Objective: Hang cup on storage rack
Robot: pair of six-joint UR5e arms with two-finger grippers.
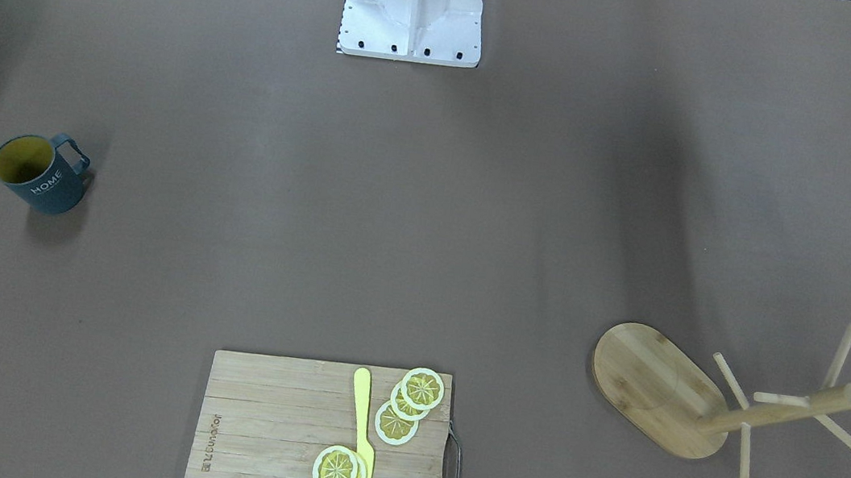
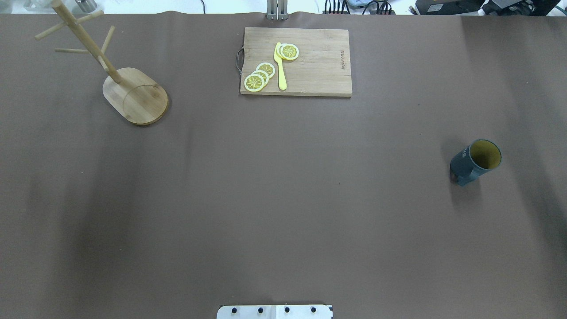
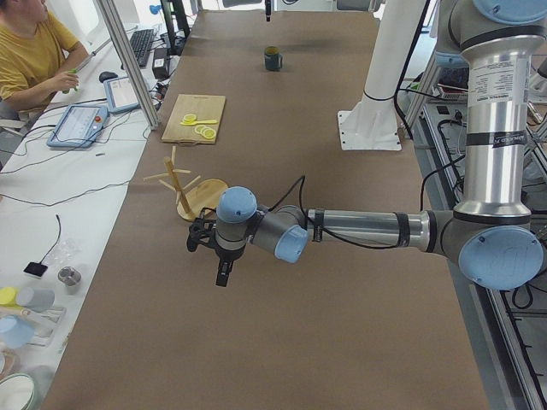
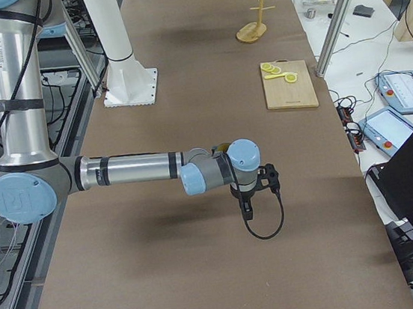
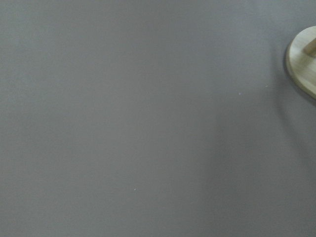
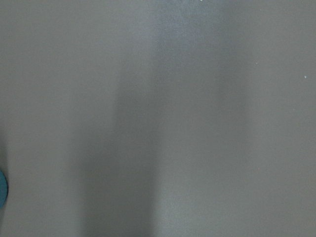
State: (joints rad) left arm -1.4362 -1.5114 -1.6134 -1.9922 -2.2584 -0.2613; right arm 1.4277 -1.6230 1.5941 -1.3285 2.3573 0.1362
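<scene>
The brown desk (image 2: 283, 199) carries three things, well apart: the cup (image 2: 475, 161) upright on the robot's right, the storage rack (image 2: 137, 97) standing far left, and a wooden cutting board (image 2: 314, 66) at the far edge.

Robot lab, with operator (image 3: 30, 51) and teach pendants (image 3: 77, 126).

Plain grey-brown surface (image 6: 207, 128) filling the frame, crossed by a soft, darker vertical band left of centre; a small teal-blue rounded shape (image 6: 2, 190) cut off by the lower left edge; a tiny pale speck (image 6: 305, 76) at upper right
</scene>
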